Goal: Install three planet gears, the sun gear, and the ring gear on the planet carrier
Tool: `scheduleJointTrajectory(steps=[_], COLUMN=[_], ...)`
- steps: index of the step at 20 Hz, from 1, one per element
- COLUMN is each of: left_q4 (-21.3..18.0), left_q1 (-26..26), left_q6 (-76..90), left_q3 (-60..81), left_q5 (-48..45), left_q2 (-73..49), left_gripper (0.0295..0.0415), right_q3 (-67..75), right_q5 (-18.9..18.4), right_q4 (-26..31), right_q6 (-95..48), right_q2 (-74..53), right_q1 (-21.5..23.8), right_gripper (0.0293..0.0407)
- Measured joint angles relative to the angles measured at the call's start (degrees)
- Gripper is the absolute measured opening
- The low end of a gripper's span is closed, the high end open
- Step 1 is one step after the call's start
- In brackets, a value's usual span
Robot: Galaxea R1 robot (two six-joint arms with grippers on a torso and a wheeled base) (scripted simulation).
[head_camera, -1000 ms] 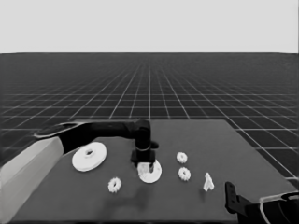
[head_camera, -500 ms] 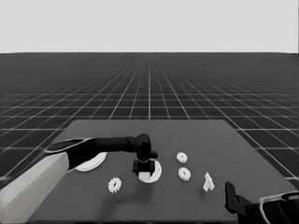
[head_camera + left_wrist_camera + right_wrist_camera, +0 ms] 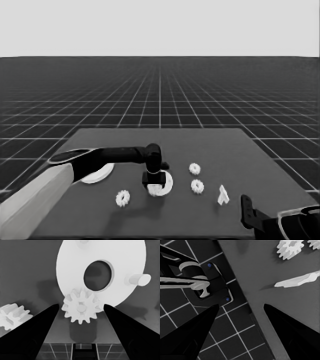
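The larger round part [image 3: 95, 174] lies left, partly under the left arm. The left gripper [image 3: 154, 181], jaws spread, hovers over a gear [image 3: 80, 306] seated on the smaller round part [image 3: 161, 184]. The right gripper [image 3: 241, 315] waits at the table's [image 3: 270, 170] corner, jaws released. No writing shows.

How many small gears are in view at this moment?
4. One sits on the smaller round part between the left end effector's open fingers; one lies left of it; two lie to its right.

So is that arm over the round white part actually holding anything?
No. The left gripper is open above the smaller round part; a gear sits between its fingers, untouched by either. The right gripper, parked at the table's corner, holds nothing.
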Motion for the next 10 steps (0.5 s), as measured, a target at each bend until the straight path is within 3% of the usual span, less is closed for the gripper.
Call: scheduleJointTrajectory(steps=[3, 10], left_q4=[-7.52, -9.65], left_q1=[-7.66, -9.74], left_q6=[-3.61, -4.06], left_q3=[5.03, 5.57], left_q5=[1.75, 1.79], left_q2=[-1.00, -1.06], left_gripper=[0.0385, 0.0385], right_q3=[0.00, 0.00], right_q5=[0.00, 0.00], right_q4=[0.00, 0.00], right_q6=[0.00, 0.00], right_q2=[0.00, 0.00], right_q1=[0.00, 0.00], right_gripper=[0.0385, 0.0385])
